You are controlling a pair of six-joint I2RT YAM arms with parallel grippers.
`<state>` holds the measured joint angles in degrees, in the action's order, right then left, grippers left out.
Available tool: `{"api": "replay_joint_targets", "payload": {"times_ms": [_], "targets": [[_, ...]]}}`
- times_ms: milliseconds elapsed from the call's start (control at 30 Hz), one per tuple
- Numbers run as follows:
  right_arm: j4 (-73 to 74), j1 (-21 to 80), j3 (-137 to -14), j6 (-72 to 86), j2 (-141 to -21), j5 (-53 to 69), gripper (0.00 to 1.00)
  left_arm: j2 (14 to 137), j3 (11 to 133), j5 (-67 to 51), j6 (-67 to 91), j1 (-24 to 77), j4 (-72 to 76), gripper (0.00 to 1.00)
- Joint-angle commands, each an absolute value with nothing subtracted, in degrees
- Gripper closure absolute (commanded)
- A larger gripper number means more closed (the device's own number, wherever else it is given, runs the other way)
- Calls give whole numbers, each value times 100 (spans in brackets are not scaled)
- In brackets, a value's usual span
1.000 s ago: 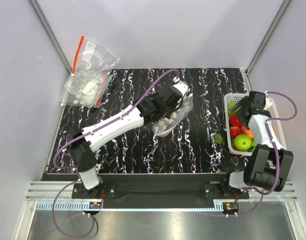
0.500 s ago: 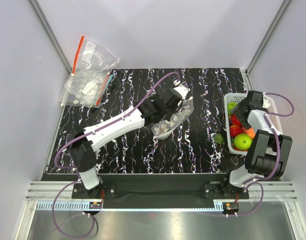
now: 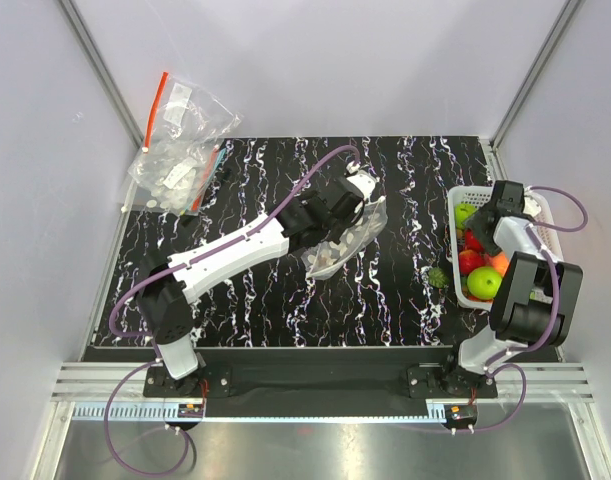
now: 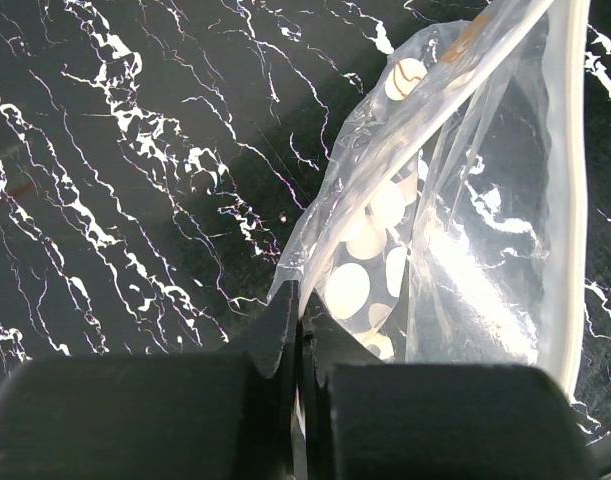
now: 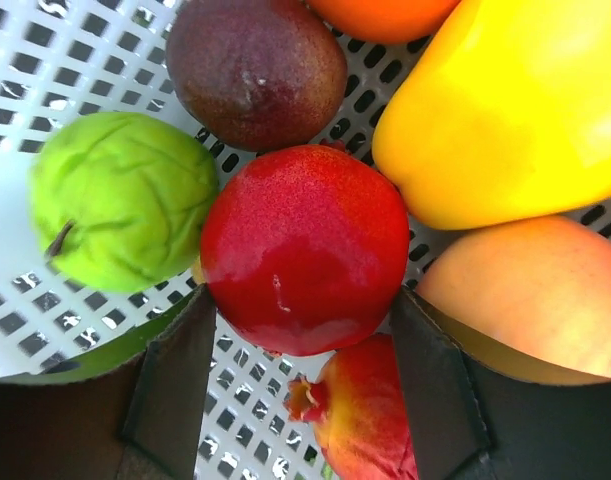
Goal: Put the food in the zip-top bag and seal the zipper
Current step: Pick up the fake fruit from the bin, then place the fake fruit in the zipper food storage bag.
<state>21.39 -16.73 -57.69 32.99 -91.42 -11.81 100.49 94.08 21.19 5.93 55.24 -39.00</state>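
Note:
The dotted zip-top bag point(image 3: 343, 243) lies on the black marbled table, its mouth edge lifted. My left gripper point(image 3: 356, 203) is shut on that edge; in the left wrist view the jaws point(image 4: 300, 322) pinch the film of the bag point(image 4: 455, 230), and the pale zipper strip point(image 4: 575, 180) runs along the right. The food sits in a white basket point(image 3: 454, 243). My right gripper point(image 3: 482, 216) is down in it, closed on a round red fruit point(image 5: 305, 245). Green point(image 5: 120, 200), purple point(image 5: 255, 65), yellow point(image 5: 505, 110) and orange-pink point(image 5: 540, 290) pieces surround it.
A small dark green toy point(image 3: 437, 276) lies on the table just left of the basket. A clear dotted bag with a red strip point(image 3: 181, 142) lies at the back left corner. Grey walls close the table on three sides.
My right gripper has dropped deeper into the basket, over the red fruit. My left gripper has barely moved, still holding the bag's edge.

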Motion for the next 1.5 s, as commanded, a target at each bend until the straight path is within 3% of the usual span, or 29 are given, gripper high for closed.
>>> {"api": "replay_joint_targets", "payload": {"times_ms": [0,267,800,933,1000,1100,1467], "targets": [[1881,-1723,-5722,3173,-8440,-1529,43,9773,9387,2057,545,5546,-3647,100],[2329,-1723,-5661,2691,-7270,-872,47,9844,9492,1978,571,5563,-3665,100],[2040,-1714,-4844,2574,-5038,3802,48,10554,10406,1582,703,5686,-3972,100],[2004,-1626,-4738,2724,-4606,4306,48,10845,10766,1582,747,5678,-4104,100],[1094,-1547,-4284,3283,-4377,4979,48,10985,10863,1582,773,5678,-4096,100],[459,-1477,-3973,3822,-4289,5360,49,11170,11091,1556,826,5678,-4087,100],[843,-906,-4025,3841,-4087,5204,49,11637,11812,1380,958,5678,-4148,100]]}}
